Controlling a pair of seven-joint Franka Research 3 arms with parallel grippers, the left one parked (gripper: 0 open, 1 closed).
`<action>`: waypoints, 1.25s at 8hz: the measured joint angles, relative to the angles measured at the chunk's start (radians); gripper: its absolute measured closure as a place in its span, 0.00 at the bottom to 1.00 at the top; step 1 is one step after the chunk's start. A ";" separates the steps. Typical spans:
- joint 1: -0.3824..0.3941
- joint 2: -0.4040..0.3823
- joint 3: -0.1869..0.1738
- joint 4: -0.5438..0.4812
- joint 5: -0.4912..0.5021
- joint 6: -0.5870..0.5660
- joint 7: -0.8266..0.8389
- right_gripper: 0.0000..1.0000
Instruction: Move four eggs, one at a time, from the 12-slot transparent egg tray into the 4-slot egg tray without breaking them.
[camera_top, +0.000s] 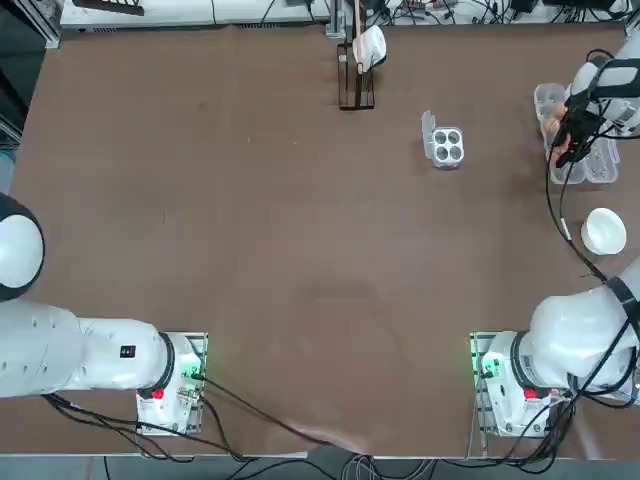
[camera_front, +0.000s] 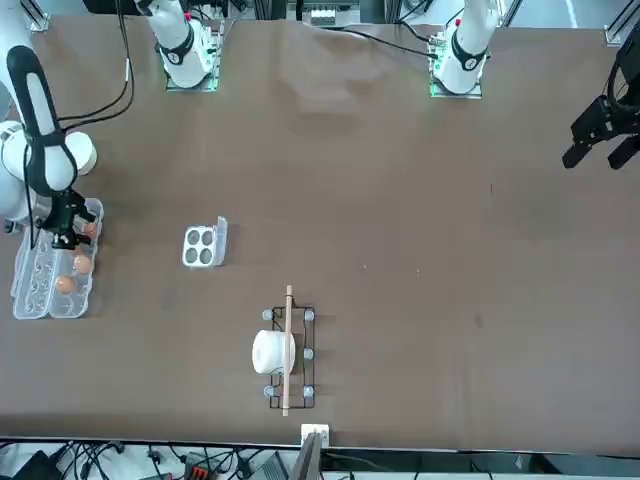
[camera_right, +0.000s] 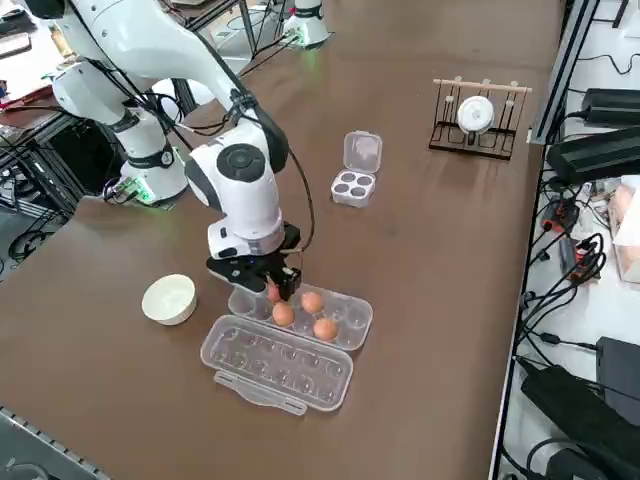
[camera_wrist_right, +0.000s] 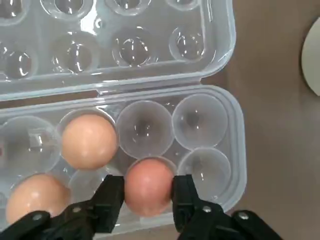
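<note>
The 12-slot transparent egg tray (camera_right: 356, 318) lies open on the table's right side, with its lid (camera_right: 275, 365) folded flat beside it. My right gripper (camera_wrist_right: 148, 196) reaches down into the tray, shut on one orange-brown egg (camera_wrist_right: 148, 186) that still sits in its cup near the tray's end. One black finger (camera_wrist_right: 111, 197) presses each side of it. More eggs (camera_wrist_right: 88, 140) (camera_wrist_right: 35, 200) rest in nearby cups. The 4-slot egg tray (camera_top: 446, 146) stands apart toward the table's middle, its cups empty and its lid flap up. The top view shows the gripper (camera_top: 565, 140) over the long tray (camera_top: 603, 168).
A white bowl (camera_top: 604, 230) sits on the table just nearer the arm's base than the long tray. A black wire rack (camera_top: 356, 80) holding a white cup and a wooden stick stands at the far edge. The table's right edge runs well clear of the long tray.
</note>
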 joint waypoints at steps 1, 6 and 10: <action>0.000 -0.004 0.000 0.002 0.000 -0.009 0.000 0.44; -0.003 -0.125 0.015 0.052 0.000 -0.183 -0.001 0.44; 0.052 -0.250 0.146 0.054 0.130 -0.286 0.004 0.44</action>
